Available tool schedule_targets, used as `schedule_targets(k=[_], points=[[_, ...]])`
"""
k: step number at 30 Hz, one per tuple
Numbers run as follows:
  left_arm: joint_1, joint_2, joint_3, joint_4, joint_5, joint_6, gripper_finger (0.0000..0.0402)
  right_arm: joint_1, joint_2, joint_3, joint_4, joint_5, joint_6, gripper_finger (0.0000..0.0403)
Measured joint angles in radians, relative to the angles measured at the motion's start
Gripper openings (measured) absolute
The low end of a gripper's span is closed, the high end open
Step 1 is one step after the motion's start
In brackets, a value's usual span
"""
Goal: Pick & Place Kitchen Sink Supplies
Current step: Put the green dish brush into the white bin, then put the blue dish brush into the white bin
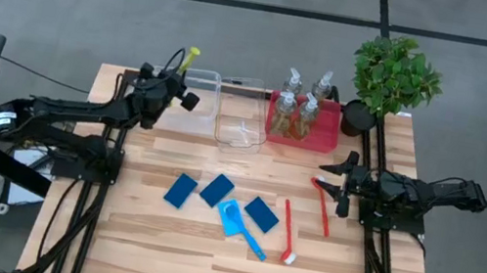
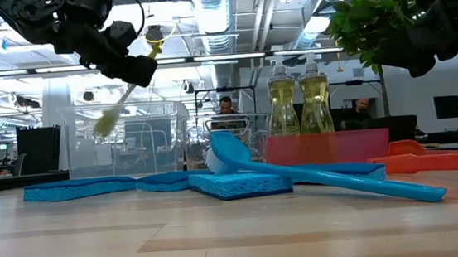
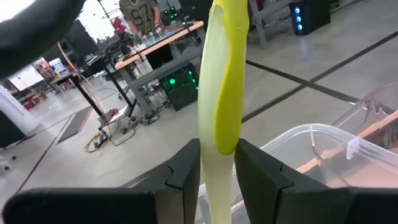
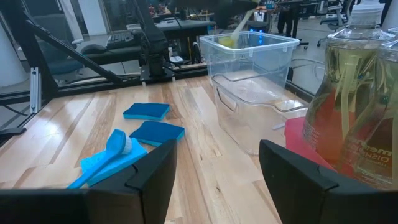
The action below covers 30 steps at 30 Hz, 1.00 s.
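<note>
Left gripper: fingers clamped on slim yellow-green long-handled brush, raised above clear plastic bin.
Right gripper: fingers apart, low beside red plastic tray.

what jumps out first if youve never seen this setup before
The left tool is shut on a yellow-green brush, holding it in the air over the clear bin at the table's far left. At the far right, four pump bottles stand in a red tray beside a potted plant. Blue sponges and a blue brush lie mid-table, near the open right tool.
</note>
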Motion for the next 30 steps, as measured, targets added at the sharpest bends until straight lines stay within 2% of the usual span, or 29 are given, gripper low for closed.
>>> schedule_targets(k=[16,24,30], points=[[-0.002,0.005,0.000,0.003,-0.016,0.000,0.0188,0.000,0.000,0.000,0.000,0.000,0.000,0.0221],[-0.002,0.005,0.000,0.003,-0.016,-0.002,0.0198,0.000,0.000,0.000,0.000,0.000,0.000,0.0221],[-0.034,0.005,0.000,0.003,-0.017,-0.064,0.0199,0.000,0.000,0.000,0.000,0.000,0.000,0.0221]])
